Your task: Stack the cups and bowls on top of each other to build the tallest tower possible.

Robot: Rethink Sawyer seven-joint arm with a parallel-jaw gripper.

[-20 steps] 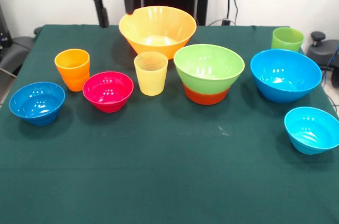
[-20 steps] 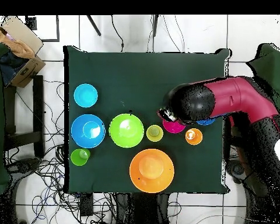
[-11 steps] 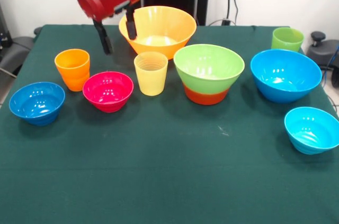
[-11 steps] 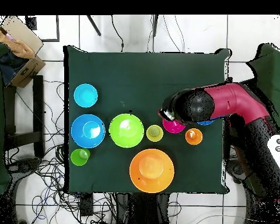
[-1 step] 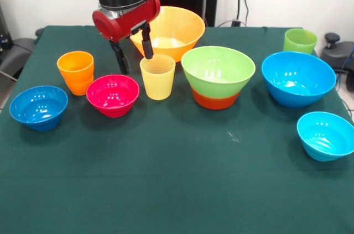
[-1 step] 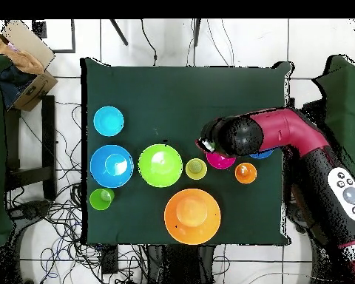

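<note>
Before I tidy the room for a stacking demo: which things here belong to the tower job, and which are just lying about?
For the job:
- gripper, open
- pale yellow cup, orange cup, light green cup
- light green bowl nested in orange-red bowl
- magenta bowl, yellow-orange bowl, big blue bowl, small dark blue bowl, cyan bowl

Lying about:
- cardboard box
- floor cables
</note>
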